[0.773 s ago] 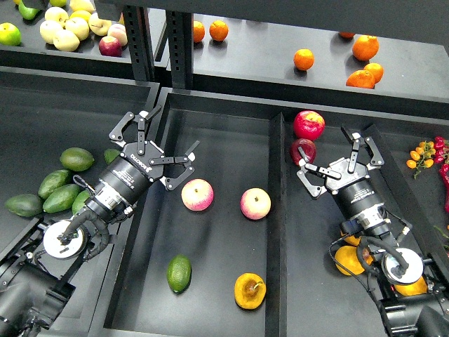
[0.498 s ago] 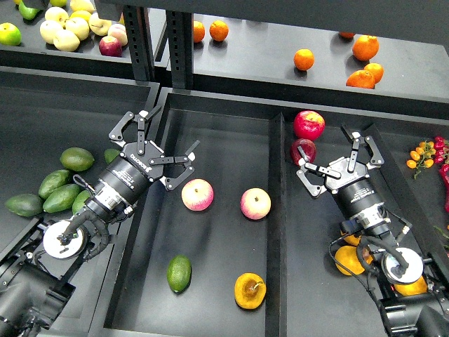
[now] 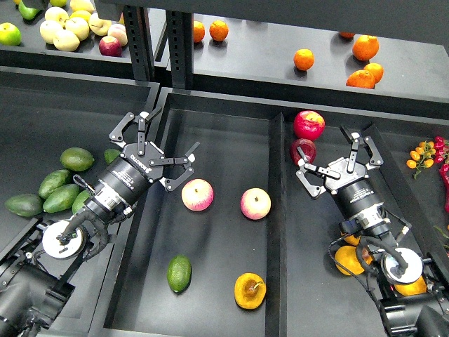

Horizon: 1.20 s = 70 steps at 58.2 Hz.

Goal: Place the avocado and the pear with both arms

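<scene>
Two fruits, avocado (image 3: 179, 273), pear (image 3: 250, 291), near tray (image 3: 224, 126) edge

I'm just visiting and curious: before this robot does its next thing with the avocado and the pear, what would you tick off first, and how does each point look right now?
1. Avocado lies in the middle tray, apart from other fruit: ok.
2. Pear lies in the same tray, right of the avocado, not touching it: ok.
3. Left gripper is open and holds nothing: ok.
4. Right gripper is open and holds nothing: ok.
5. Two pink-yellow apples lie in the tray beyond both fruits, clear of them: ok.
6. Whether the right gripper touches the dark red apple beside it: cannot tell.
</scene>
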{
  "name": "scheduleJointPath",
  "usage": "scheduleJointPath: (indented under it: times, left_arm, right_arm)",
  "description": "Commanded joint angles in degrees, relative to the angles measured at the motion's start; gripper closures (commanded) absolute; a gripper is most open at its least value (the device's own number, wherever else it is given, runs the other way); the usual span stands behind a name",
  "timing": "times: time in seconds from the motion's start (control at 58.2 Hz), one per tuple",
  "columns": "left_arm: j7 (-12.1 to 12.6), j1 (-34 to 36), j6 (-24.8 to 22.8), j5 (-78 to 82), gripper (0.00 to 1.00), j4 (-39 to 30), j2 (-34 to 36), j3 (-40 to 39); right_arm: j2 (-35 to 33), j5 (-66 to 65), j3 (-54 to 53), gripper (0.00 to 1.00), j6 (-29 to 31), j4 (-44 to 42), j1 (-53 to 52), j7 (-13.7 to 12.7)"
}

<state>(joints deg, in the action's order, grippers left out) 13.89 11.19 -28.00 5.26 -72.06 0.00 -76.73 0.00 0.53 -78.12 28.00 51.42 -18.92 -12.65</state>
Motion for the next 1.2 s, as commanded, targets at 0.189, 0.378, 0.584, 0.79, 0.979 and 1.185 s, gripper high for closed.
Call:
scheduleJointPath:
  times: [0.189, 0.378, 0.584, 0.79, 0.979, 1.185]
  left_arm:
    - [8.95, 0.50, 0.00, 0.02, 0.01, 0.34, 0.00, -0.26]
    - [14.11, 6.46, 0.00, -0.25, 0.06, 2.97, 1.47, 3.07]
    - [14.11, 22.63, 0.00, -9.56, 0.08, 8.07, 22.05, 26.17]
    - [14.11, 33.45, 0.00, -10.18, 0.08, 10.10, 28.65, 49.11]
    - [14.11, 35.39, 0.00, -7.02, 0.08, 11.06, 27.69, 62.04]
    - [14.11, 35.57, 0.00, 0.53, 0.08, 14.57, 24.35, 69.61]
  right_arm:
    - [0.00, 0.00, -0.19, 0.00, 0.00, 0.00, 0.02, -0.09]
    - [0.00, 0.00, -0.19, 0.00, 0.00, 0.26, -0.06, -0.09]
    - [0.00, 0.00, -0.80, 0.00, 0.00, 0.35, -0.07, -0.09]
    - [0.00, 0.00, -2.56, 0.00, 0.00, 0.26, -0.07, -0.01]
    - [0.00, 0.00, -3.26, 0.00, 0.00, 0.00, -0.15, -0.01]
    - [0.00, 0.00, -3.44, 0.00, 0.00, 0.00, -0.07, -0.09]
